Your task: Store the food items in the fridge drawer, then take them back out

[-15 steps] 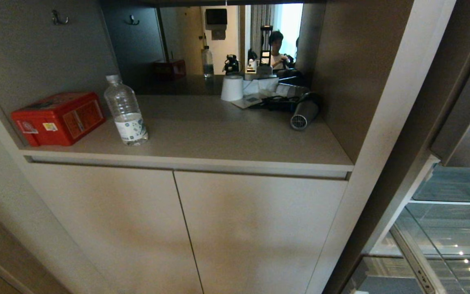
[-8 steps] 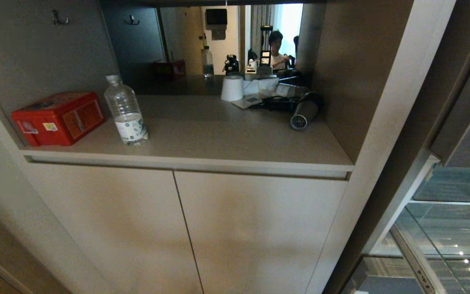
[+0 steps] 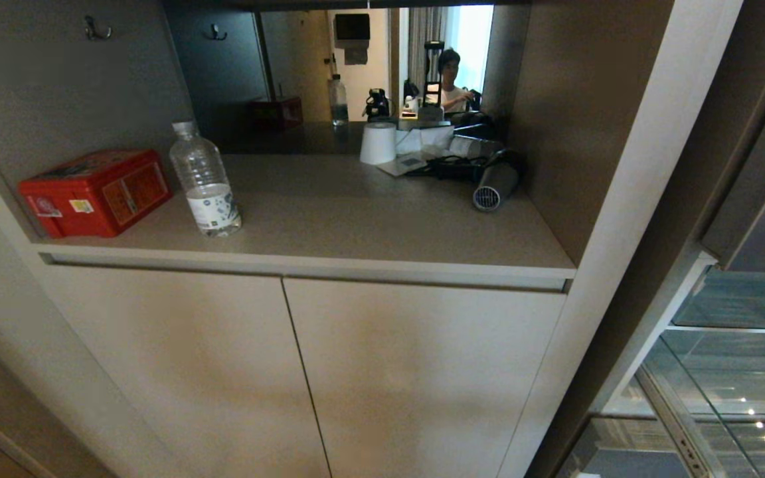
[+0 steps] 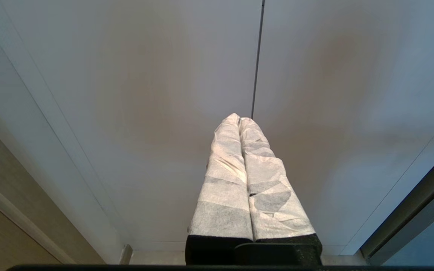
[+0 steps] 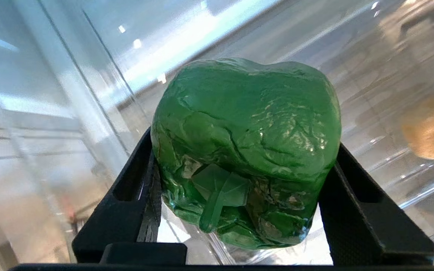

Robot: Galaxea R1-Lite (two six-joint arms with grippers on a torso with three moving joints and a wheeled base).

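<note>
One bell pepper (image 5: 245,150) is grasped by the right gripper (image 5: 239,195) (stem toward the camera); one potato (image 5: 433,130) lies in the fridge drawer (image 5: 390,67). The left gripper (image 4: 239,119) is seen clenched before two cabinet doors (image 4: 145,94).

No wording can be read anywhere. The red tin box (image 3: 95,192) carries printed labels and a small yellow sticker, and the water bottle (image 3: 205,180) wears a patterned label, perhaps with lettering, but both are too small to make out.
</note>
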